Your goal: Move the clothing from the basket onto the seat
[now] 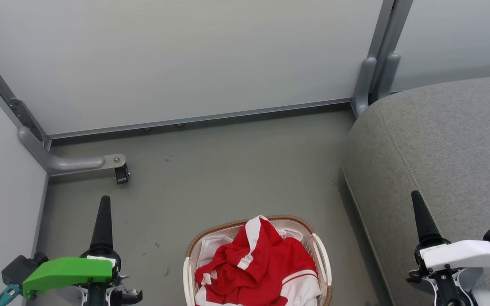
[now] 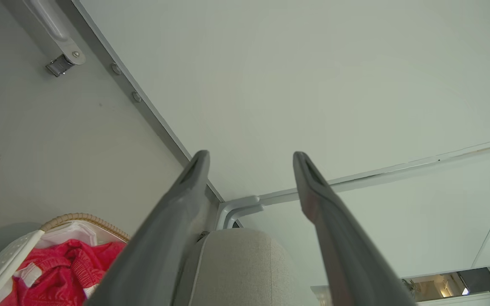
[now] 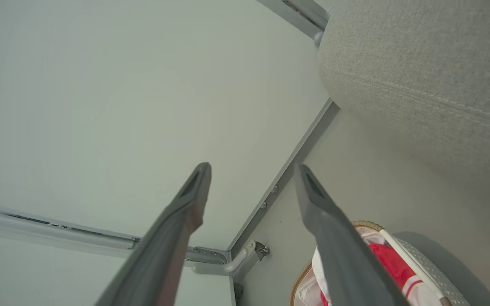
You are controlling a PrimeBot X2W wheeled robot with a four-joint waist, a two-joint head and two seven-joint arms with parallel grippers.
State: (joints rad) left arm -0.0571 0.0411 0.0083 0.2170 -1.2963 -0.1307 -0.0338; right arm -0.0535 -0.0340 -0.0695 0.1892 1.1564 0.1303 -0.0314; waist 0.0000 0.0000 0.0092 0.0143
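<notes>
Clothing (image 1: pixel 262 263) is in neither end effector at this moment. The left end effector (image 1: pixel 103 212), at the lower left of the head view, is spread. In its own wrist view the two dark fingers (image 2: pixel 172 221) are wide apart, and between them there is nothing but the pale wall panel (image 2: pixel 313 85) and a corner of the grey cushion. The right end effector (image 1: pixel 421 214), at the lower right of the head view, is spread in the same way and also carries nothing. Both are well apart from the garments, one at each side of them.

Between them, at the bottom centre of the frame, the basket (image 1: pixel 324 259) sits on the floor (image 1: pixel 211 178). The red garments with white bands lie in it as one crumpled heap that rises a little above the brown rim. Some white cloth shows under the heap at the left of the basket. I cannot tell how many red pieces there are.

The seat (image 1: pixel 440 140) takes the right side of the frame, just beside the basket. No garment lies on the part of it that is visible. I judge therefore that the task is at its very start: nothing is moved yet, and every piece has to be picked up and carried to the right.
</notes>
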